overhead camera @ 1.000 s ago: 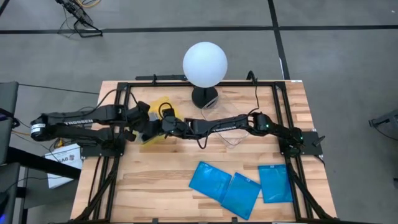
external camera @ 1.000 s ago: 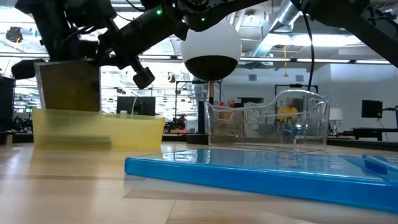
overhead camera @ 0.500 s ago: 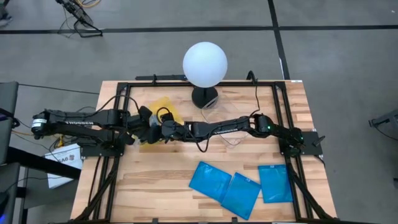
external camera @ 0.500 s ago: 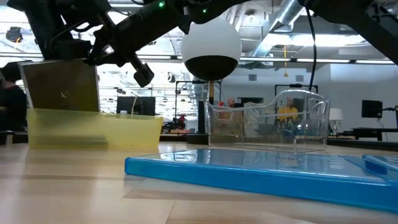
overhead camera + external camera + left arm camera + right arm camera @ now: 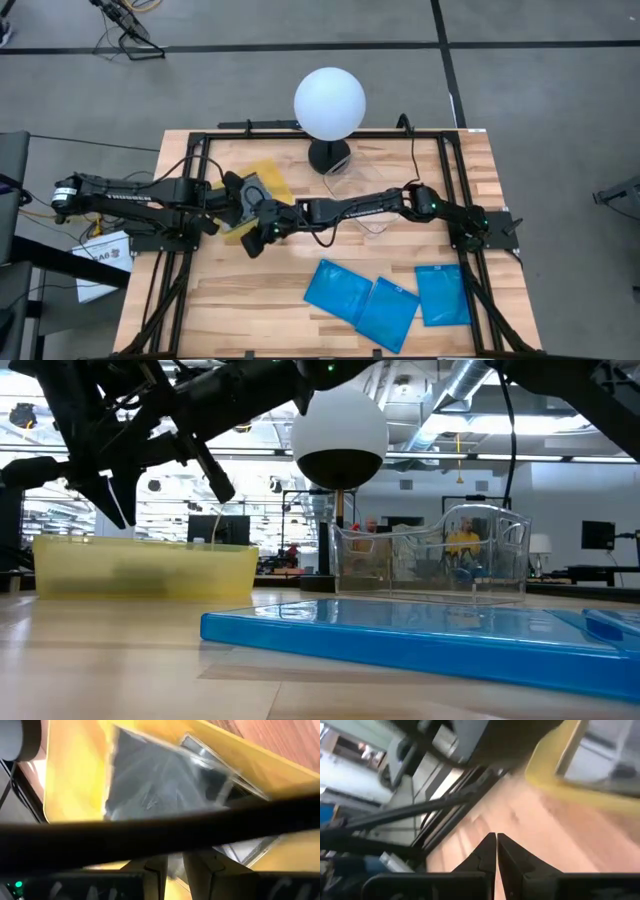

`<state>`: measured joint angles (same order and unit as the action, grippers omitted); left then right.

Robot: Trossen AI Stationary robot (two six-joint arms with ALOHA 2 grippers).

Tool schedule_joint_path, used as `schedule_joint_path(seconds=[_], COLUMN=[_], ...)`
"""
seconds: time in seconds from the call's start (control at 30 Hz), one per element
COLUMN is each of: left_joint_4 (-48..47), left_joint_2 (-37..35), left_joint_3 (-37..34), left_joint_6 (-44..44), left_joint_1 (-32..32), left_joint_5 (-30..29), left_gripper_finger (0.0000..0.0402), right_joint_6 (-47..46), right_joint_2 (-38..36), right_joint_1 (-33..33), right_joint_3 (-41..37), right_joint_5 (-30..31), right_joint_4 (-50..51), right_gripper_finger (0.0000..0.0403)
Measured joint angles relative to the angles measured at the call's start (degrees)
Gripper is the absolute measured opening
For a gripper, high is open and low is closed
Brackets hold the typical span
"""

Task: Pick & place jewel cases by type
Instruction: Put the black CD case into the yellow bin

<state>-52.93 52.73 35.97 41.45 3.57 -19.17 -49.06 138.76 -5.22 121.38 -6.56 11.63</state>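
3 blue jewel cases [image 5: 385,296] flat

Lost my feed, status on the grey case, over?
Left tool over yellow tray, gripping grey case. Right tool shut, empty, beside tray. Right arm crosses close by.

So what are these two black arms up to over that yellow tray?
They are sorting jewel cases. The left gripper holds a grey jewel case over the yellow tray at the table's far left. The right gripper, fingers shut and empty, reaches across beside the tray. Three blue jewel cases lie on the near side of the table, and a clear plastic tray stands at the back near a white globe lamp.
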Motion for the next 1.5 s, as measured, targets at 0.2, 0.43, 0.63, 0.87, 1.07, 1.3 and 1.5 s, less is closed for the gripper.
schedule_joint_path(seconds=[0.2,0.43,0.63,0.87,1.07,1.3,1.5], left_joint_4=[-0.1,1.0,5.6,6.7,7.0,6.0,1.8], left_joint_2=[0.0,-0.2,-0.2,0.1,0.2,0.8,0.2], left_joint_3=[0.0,0.1,0.1,0.2,2.4,13.5,15.7], left_joint_6=[-1.6,-8.1,-24.0,-28.3,-23.8,-51.9,-76.4], left_joint_1=[0.0,0.0,0.0,1.1,3.7,6.8,8.7], left_joint_5=[-1.4,-3.7,-4.2,-14.4,-14.4,-9.3,6.5], left_gripper_finger=[0.0050,0.0050,0.0050,0.0050,0.0050,0.0050,0.0051], right_joint_6=[2.6,10.5,18.1,26.6,33.9,43.6,51.5], right_joint_2=[0.0,-0.1,-0.2,-0.8,-2.4,-5.4,-5.7], right_joint_1=[0.5,2.5,4.8,4.4,3.6,3.4,3.0], right_joint_3=[0.0,-0.2,-0.2,-0.3,-0.3,-0.3,-0.3], right_joint_5=[-4.5,-4.0,-3.8,-3.1,-0.5,4.4,6.9], right_joint_4=[1.9,9.4,14.9,22.0,24.5,33.4,38.0], right_gripper_finger=[0.0008,0.0008,0.0008,0.0008,0.0008,0.0008,0.0008])
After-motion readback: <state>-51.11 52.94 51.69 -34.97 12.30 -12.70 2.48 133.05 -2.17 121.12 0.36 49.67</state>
